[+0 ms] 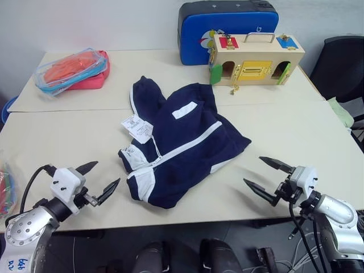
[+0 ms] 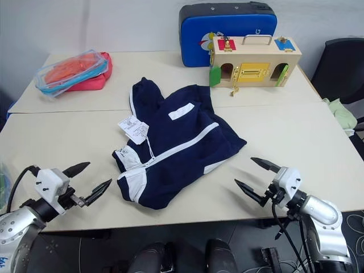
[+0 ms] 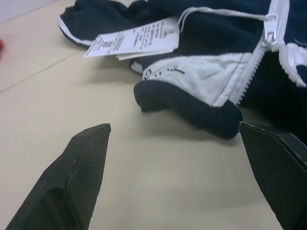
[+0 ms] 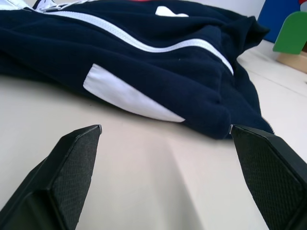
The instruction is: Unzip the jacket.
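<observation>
we see a beige table (image 1: 68, 136), made of two tops butted together along a seam. at its far edge a blue hard case (image 1: 227, 25) stands against the wall, with a wooden latch box (image 1: 256, 60) with a metal handle just in front of it. at the far left corner lies a clear zip pouch with orange contents (image 1: 71, 69) on top of something pink.

the navy jacket (image 1: 187, 142) lies flat near the middle of the table, set diagonally, its collar toward the near left. the white zipper line (image 1: 190, 145) runs closed across the front; in the left wrist view the white slider (image 3: 266, 34) sits at the collar end. white paper tags (image 1: 137, 128) rest on the jacket's edge beside the collar, on a cord.

our left gripper (image 1: 96, 181) hovers near the table's front edge, just left of the jacket, jaws spread wide, nothing grasped. our right gripper (image 1: 267, 176) hovers to the jacket's right, apart from it, likewise released and empty.
</observation>
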